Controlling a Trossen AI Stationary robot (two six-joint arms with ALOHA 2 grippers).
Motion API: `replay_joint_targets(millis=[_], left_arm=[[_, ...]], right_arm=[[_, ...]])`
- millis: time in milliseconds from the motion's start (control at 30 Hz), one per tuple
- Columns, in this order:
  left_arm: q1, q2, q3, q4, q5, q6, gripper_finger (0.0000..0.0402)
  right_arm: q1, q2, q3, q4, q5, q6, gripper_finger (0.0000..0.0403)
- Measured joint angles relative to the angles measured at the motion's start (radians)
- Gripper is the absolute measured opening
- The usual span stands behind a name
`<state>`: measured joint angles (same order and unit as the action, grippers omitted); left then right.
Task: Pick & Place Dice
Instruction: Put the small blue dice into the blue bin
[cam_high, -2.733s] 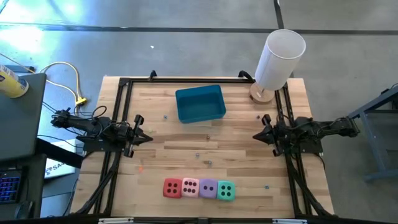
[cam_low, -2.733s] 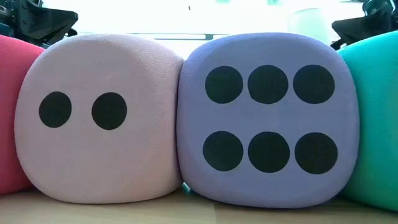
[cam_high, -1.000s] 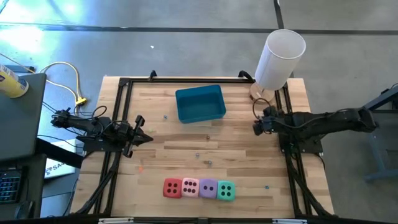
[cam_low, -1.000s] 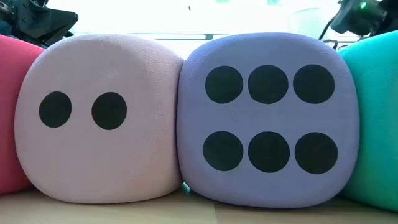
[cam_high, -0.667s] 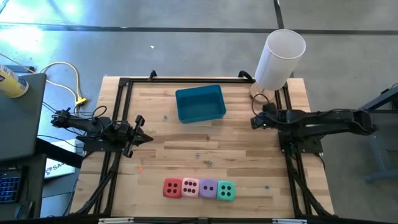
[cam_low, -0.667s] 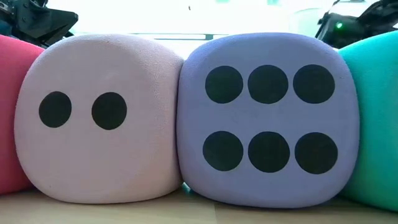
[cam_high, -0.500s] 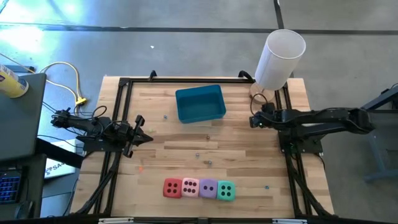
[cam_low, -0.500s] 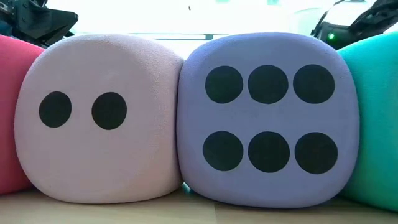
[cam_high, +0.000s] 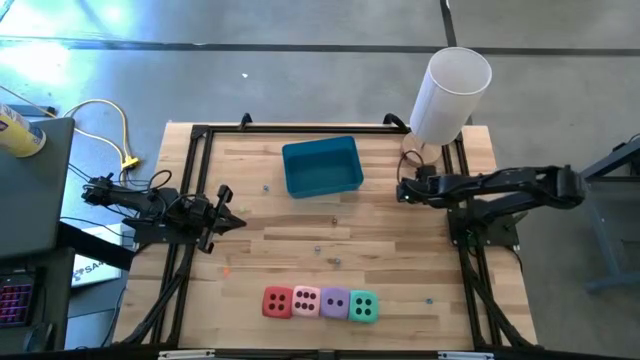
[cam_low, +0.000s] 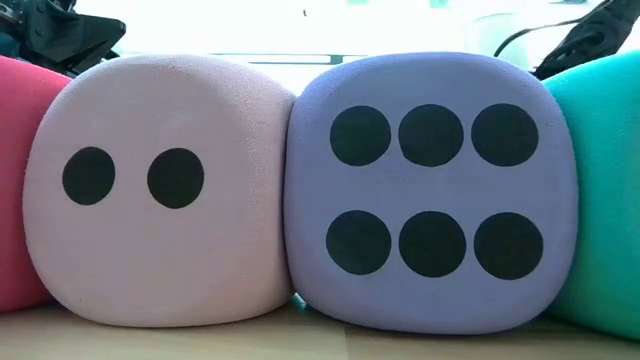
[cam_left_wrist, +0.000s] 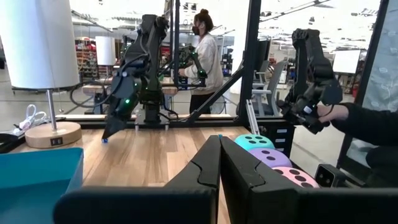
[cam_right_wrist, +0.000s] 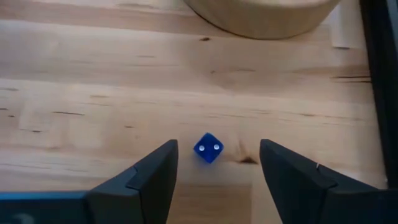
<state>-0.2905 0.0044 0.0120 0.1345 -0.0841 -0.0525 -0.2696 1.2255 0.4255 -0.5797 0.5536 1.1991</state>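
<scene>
A wooden worktop (cam_high: 380, 225) with a dark metal frame (cam_high: 300, 130) around its edges carries a blue bin (cam_high: 321, 166) near its far middle. At the far right corner stands a lamp with a tall white shade (cam_high: 450, 95) on a round wooden base (cam_left_wrist: 50, 134). A small blue die (cam_right_wrist: 208, 148) lies on the wood near that base, and a few tiny specks dot the boards. A yellow cable (cam_high: 105, 120) loops on the grey floor beside the left edge. Beyond the worktop, a person in a light top (cam_left_wrist: 204, 53) stands in a workshop, and a dark sleeve (cam_left_wrist: 367, 121) shows nearer by.
</scene>
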Motion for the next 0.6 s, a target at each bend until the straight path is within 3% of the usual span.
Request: replay_joint_targets(millis=[600], left_arm=[[0.0,0.0,0.0,0.0,0.0,0.0,0.0]], right_arm=[[-0.006,0.165,0.002,0.13,0.026,-0.013,0.0208]])
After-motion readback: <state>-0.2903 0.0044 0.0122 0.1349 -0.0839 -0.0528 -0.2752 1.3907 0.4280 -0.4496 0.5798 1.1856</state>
